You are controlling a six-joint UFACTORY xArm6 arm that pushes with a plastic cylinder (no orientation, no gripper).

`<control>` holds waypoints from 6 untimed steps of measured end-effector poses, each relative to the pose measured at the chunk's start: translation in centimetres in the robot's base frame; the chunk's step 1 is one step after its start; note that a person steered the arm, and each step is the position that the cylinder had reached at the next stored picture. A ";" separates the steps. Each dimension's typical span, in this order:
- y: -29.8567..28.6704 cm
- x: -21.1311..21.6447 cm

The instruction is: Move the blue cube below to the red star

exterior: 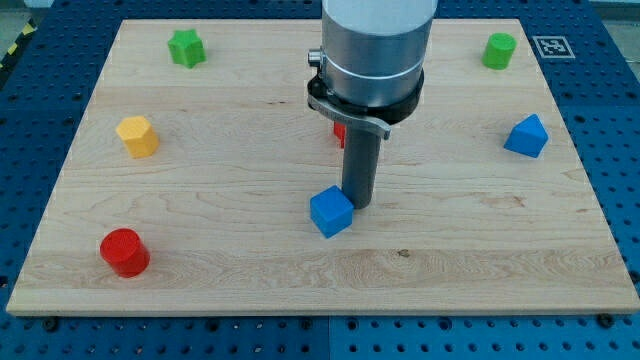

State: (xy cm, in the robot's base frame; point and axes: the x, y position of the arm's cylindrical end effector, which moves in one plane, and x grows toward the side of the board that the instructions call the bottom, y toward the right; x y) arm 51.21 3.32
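Note:
The blue cube (331,211) lies on the wooden board (250,270) a little below the middle. My tip (360,204) rests on the board at the cube's upper right edge, touching or nearly touching it. A red block (339,133), likely the red star, is mostly hidden behind the arm's body, just above the cube; only a small red sliver shows at the arm's left side.
A green star (186,47) sits at the top left, a green cylinder (499,50) at the top right. A yellow block (138,136) is at the left, a red cylinder (125,252) at the bottom left, another blue block (527,136) at the right.

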 end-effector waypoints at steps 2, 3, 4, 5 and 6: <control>-1.7 -2.5; -5.1 -2.6; -5.5 0.1; -2.8 2.1; -2.0 2.1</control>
